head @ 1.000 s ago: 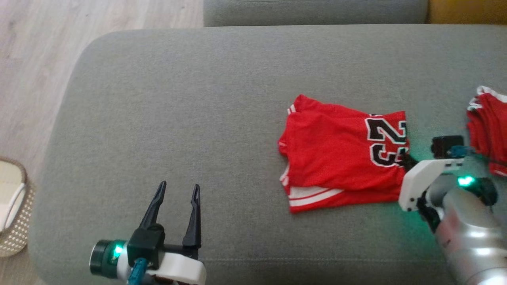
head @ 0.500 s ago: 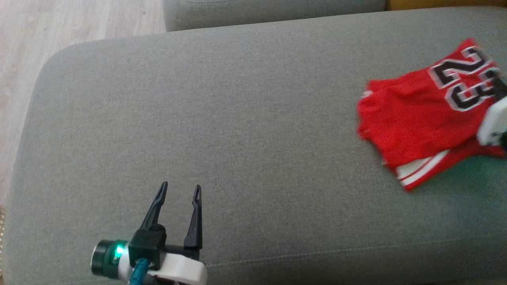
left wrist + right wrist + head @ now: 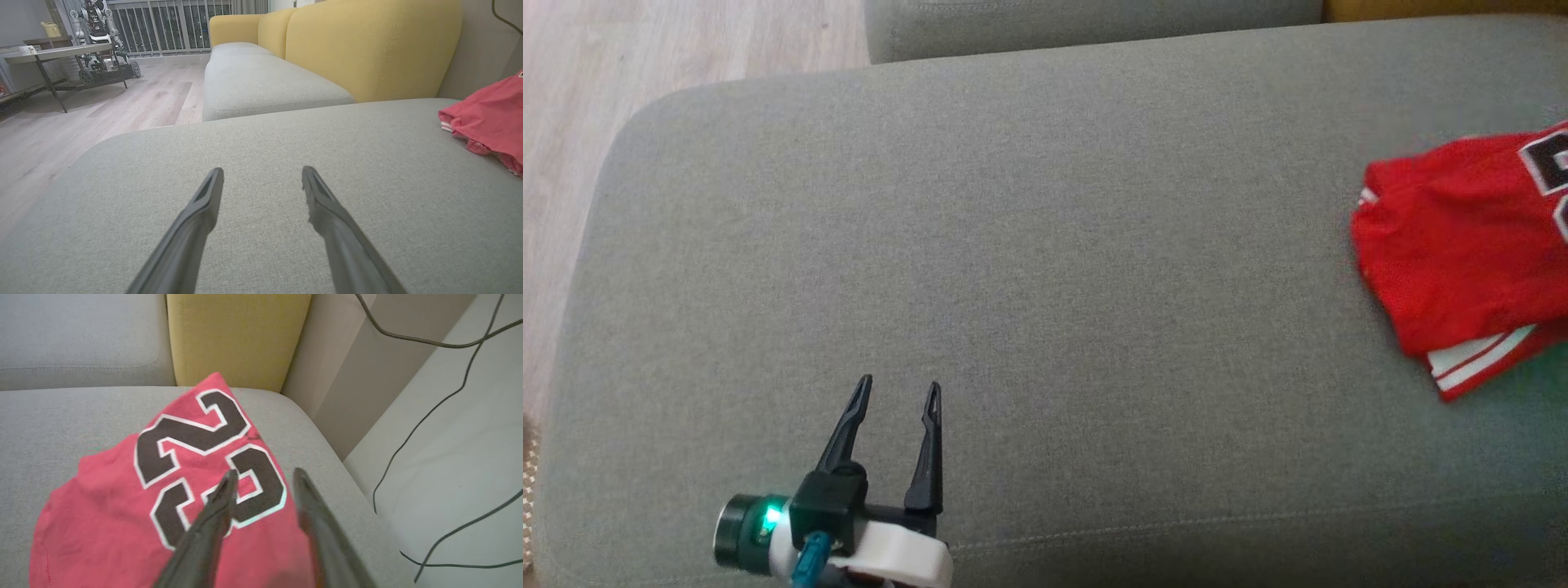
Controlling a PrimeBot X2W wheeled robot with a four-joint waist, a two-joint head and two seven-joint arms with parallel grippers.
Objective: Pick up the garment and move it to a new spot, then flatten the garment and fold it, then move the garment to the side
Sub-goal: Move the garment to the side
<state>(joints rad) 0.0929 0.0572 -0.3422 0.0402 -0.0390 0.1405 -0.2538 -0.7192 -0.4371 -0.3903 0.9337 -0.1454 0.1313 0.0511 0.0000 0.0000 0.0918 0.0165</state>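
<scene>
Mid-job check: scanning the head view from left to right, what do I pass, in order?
In order: wooden floor → left end effector, open over the grey cushion → red jersey at the right edge.

The garment (image 3: 102, 506) is red, with black numerals edged in white and white stripes along its hem. Under the garment, the sofa cushion (image 3: 1013, 245) is plain grey. Behind the garment, the backrest (image 3: 237, 335) is mustard yellow. The floor (image 3: 572, 122) is pale wood-grain. The left tool (image 3: 899, 384) has black fingers.
</scene>
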